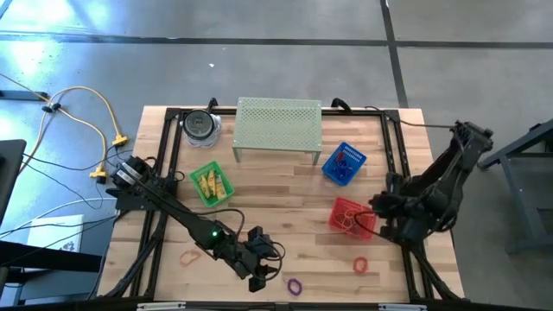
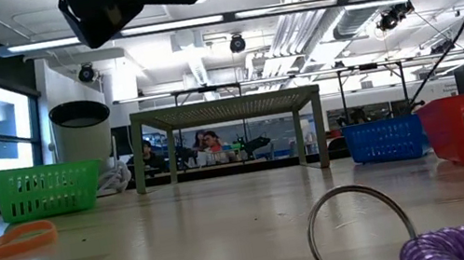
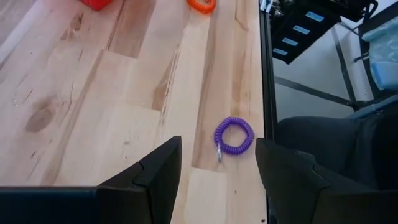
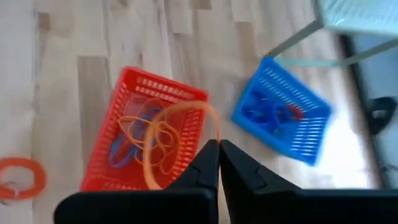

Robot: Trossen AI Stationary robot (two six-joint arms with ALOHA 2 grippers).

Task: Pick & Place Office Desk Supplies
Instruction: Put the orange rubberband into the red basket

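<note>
1. Dropping is the big worry on the right side: the right gripper (image 4: 218,163) has its jaws pinched shut on a thin orange band (image 4: 180,134), which dangles right over the red basket (image 4: 144,134). It's such a skinny loop that it could cling to a finger on release, or swing and land outside the rim.
2. Over on the left, the left gripper (image 3: 217,174) has its jaws half open with nothing in them, lined up on the purple coil band (image 3: 234,135). That band sits right at the table (image 3: 93,112) edge, so I reckon a sloppy approach could nudge it off.
3. Pose-wise, the left arm stretches low across toward the front of the table; the right arm is folded at the right side, wrist above the red basket.
4. Other stuff: an orange coil (image 1: 360,264) and a pink band (image 1: 189,256) lie loose on the wood, yellow bits sit in the green basket (image 1: 212,184), and blue bands in the blue basket (image 1: 344,163).
</note>
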